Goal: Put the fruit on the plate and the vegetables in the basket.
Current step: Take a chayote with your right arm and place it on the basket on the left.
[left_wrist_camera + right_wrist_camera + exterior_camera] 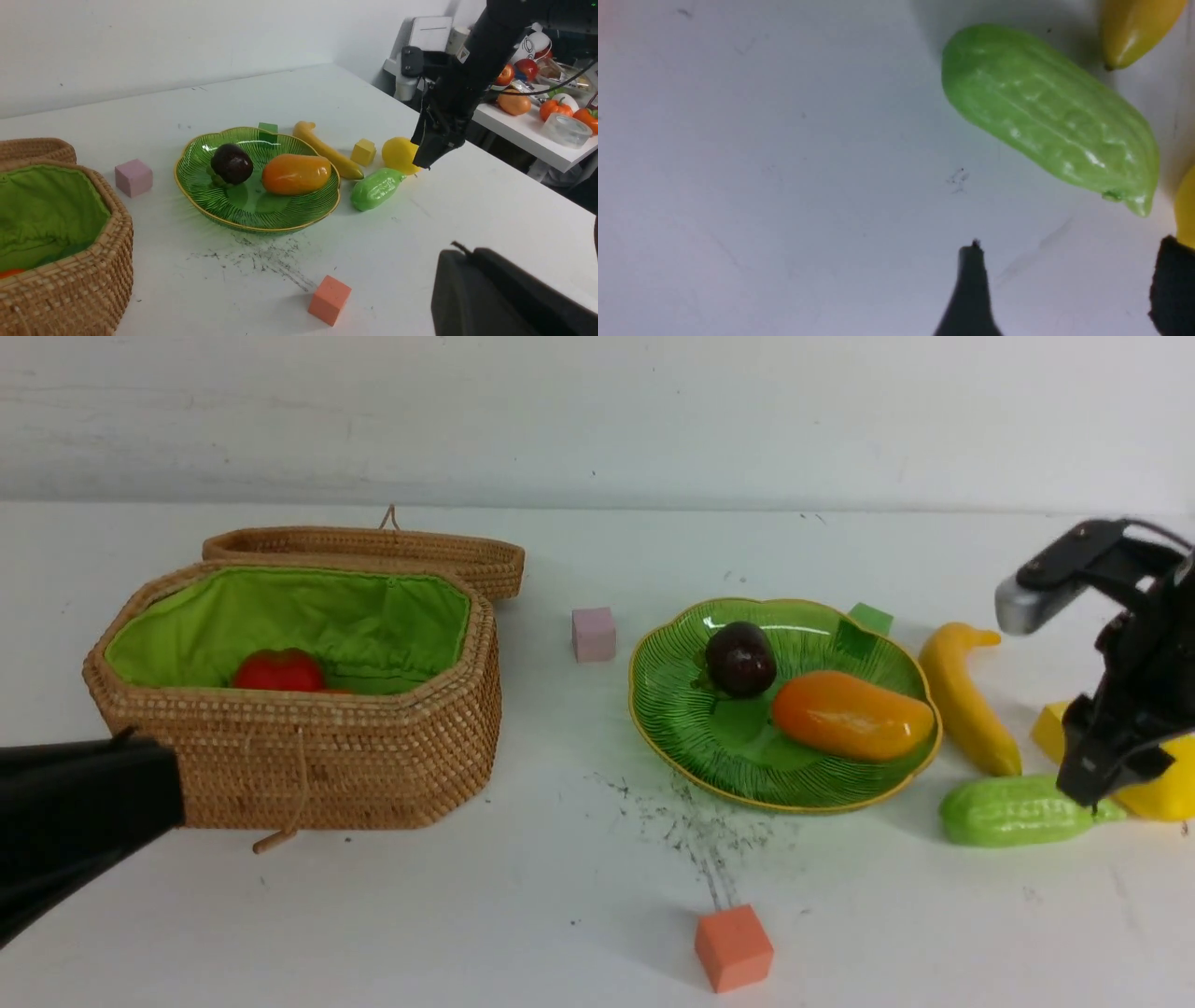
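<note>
White table [560, 868], pink cube [594, 634] near plate [686, 714]

place: robot test lab | worktop: bare white table [392, 933], black scuff marks [702, 835] | backdrop: plain white wall [597, 411] | rig: black robot arm [472, 65] over the table | side bench [523, 134]: heap of toy fruit [514, 103], tape roll [566, 131] | props: small coloured cubes [733, 947] scattered about

Dark mangosteen [739, 659] and orange mango [851, 716] on green plate [691, 728]; banana [966, 709], lemon [396, 154], gourd [1013, 810] beside it; red pepper [278, 670] in open basket [373, 756].
</note>
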Motion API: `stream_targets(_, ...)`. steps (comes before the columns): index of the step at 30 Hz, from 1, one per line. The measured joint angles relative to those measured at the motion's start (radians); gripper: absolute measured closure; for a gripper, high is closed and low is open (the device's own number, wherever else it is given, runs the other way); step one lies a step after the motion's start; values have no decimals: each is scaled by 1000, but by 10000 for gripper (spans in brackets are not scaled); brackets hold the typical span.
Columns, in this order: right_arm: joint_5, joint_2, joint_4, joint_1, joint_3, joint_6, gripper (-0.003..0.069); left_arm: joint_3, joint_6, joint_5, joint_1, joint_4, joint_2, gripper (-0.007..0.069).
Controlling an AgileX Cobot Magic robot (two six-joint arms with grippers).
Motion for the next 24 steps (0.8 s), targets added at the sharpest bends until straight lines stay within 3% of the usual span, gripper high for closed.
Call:
stream_targets(4, -124, 67, -62, 0, 42, -36, 16, 0, 0, 51, 0, 0, 0, 632)
stream_targets(7, -194, 105, -117, 0, 45, -42, -7, 0, 0, 72, 0, 0, 0, 631)
stream_targets(18, -302, 212, -123, 0, 45, -140, 45, 0, 0, 80, 0, 0, 0, 631)
stream_targets(24, -279, 252, -38, 0, 45, -146, 74, 0, 0, 81, 0, -2, 0, 631)
